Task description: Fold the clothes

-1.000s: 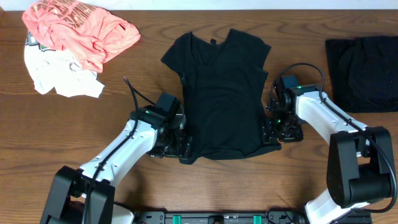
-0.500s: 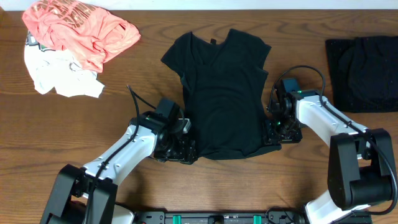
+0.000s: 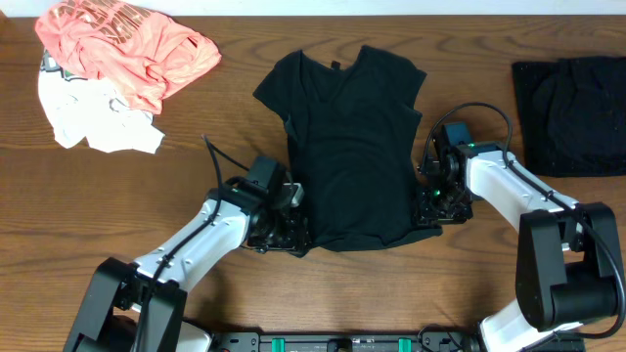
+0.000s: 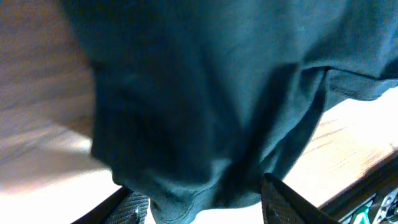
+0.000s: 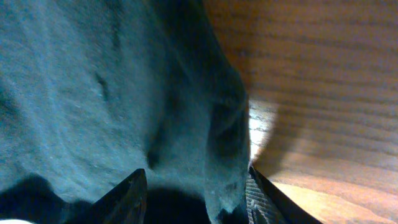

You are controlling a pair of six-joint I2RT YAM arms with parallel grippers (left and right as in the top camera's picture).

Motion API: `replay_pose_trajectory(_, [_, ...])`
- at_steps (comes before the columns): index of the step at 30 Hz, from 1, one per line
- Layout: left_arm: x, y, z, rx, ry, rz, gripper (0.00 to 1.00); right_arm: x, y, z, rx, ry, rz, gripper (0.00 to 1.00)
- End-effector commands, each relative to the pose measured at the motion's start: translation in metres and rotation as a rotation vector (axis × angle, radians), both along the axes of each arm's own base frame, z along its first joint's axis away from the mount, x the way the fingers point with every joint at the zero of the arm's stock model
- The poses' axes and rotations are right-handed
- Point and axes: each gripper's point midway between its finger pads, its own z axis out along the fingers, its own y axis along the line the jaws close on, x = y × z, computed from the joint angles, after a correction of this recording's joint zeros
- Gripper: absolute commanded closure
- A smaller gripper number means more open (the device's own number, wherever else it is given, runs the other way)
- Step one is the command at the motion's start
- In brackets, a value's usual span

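Nearest the front edge of the wooden table (image 3: pixel 147 215), both arms reach inward to the bottom hem of the black garment (image 3: pixel 352 147). The left gripper (image 3: pixel 284 233) sits at the hem's left corner, and its wrist view shows its fingers (image 4: pixel 134 208) standing partly apart with bunched dark cloth filling the gap between them; whether they press the cloth cannot be told. The right gripper (image 3: pixel 427 210) is at the hem's right corner, its fingers (image 5: pixel 127 196) likewise set on either side of a fold of the fabric, and a firm pinch cannot be confirmed there either. Beyond the grippers the garment lies flat in the middle of the table, neckline toward the far edge, short sleeves spread to each side. Farther off, a folded black pile (image 3: pixel 572 112) lies at the far right, and at the far left a coral-pink shirt (image 3: pixel 127 49) rests crumpled, overlapping a white garment (image 3: pixel 88 122).
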Motion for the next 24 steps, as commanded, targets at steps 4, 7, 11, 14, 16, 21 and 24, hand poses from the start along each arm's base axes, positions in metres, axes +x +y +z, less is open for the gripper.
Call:
replay_pose_trajectory(4, [-0.005,-0.012,-0.002,-0.008,-0.015,-0.042,0.43,-0.012,0.006,-0.019,0.025,0.024,0.004,0.52])
replay_pose_trajectory(7, [-0.004,-0.012,-0.003,0.0,-0.025,-0.041,0.54,-0.015,0.006,-0.024,0.025,0.02,0.006,0.6])
replay_pose_trajectory(11, [-0.003,-0.009,-0.006,0.021,-0.025,-0.031,0.76,-0.02,0.005,-0.028,0.023,0.028,0.006,0.82])
replay_pose_trajectory(14, [-0.001,-0.005,-0.008,0.047,-0.037,-0.026,0.93,-0.024,0.004,-0.029,0.021,0.039,0.005,0.99])
replay_pose_trajectory(16, [0.003,-0.002,-0.01,0.071,-0.05,-0.015,0.94,-0.027,0.004,-0.029,0.02,0.048,0.005,0.99])
replay_pose_trajectory(21, [0.007,-0.002,-0.01,0.075,-0.068,-0.012,0.94,-0.032,-0.001,-0.029,-0.009,0.069,0.007,0.84])
replay_pose_trajectory(24, [0.008,-0.002,-0.01,0.072,-0.073,-0.012,0.94,-0.033,-0.005,-0.029,-0.027,0.073,0.008,0.54])
